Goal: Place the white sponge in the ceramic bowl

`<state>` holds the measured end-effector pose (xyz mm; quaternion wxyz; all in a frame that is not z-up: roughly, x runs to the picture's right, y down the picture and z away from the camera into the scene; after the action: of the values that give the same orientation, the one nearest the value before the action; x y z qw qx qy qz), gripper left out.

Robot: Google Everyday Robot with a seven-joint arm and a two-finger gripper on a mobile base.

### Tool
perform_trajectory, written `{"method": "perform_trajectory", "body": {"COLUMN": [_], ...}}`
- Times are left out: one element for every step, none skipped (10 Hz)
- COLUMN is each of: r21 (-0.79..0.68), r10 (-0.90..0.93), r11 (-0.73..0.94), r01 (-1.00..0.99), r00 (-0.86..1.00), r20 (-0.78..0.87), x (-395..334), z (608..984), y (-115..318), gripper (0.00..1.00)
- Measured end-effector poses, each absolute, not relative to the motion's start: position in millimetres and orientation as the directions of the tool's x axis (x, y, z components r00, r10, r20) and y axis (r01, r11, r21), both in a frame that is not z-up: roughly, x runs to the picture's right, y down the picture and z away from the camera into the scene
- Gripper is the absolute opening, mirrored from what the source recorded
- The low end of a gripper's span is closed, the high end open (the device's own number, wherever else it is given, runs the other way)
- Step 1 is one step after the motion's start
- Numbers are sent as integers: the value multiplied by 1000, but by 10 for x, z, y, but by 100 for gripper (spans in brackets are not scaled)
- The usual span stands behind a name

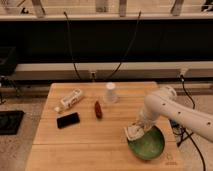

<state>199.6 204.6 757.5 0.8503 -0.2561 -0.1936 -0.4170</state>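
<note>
The gripper (136, 131) hangs over the left rim of the green bowl (150, 147), its fingers pinched on the white sponge (133, 133), which sits at the bowl's edge. Farther left on the wooden table (100, 145) stands a white cup (111, 92).

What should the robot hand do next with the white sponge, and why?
Probably let go now, here over the ceramic bowl. The gripper is shut on the white sponge and hangs right at the bowl's left rim, with the sponge seemingly over the green inside. Dropped here, it should land in the bowl.
</note>
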Motion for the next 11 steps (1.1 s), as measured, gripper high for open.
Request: {"method": "perform_trajectory", "body": {"r21": [-273,-273,-278,-277,-277,-280,-282,-283,-283,-285,-286], "r10": [-610,-608,-604,-603,-602,-599,-597,-595,-594,-591,-589], "r11": [520,521,525,527,528,531,534,534,536,538,540], "r01": [810,809,804,804,802,800,797,797,795,793,792], "r00": [575,576,583,583,585,588,591,592,593,597,598], "r20": [545,546,544,544,544,543,543,543,544,543,543], "x": [1979,1974,1971,1955,1957,1971,1981,1968,1961,1963,1965], "z": [7575,7573,7568,7568,7563,7556,7551,7551,7551,7546,7541], "y": [2048,2048,2048,2039,2032,2033,2037,2033,2031,2030,2027], "gripper": [1,3,13,23,31,42,54,63,71,79,80]}}
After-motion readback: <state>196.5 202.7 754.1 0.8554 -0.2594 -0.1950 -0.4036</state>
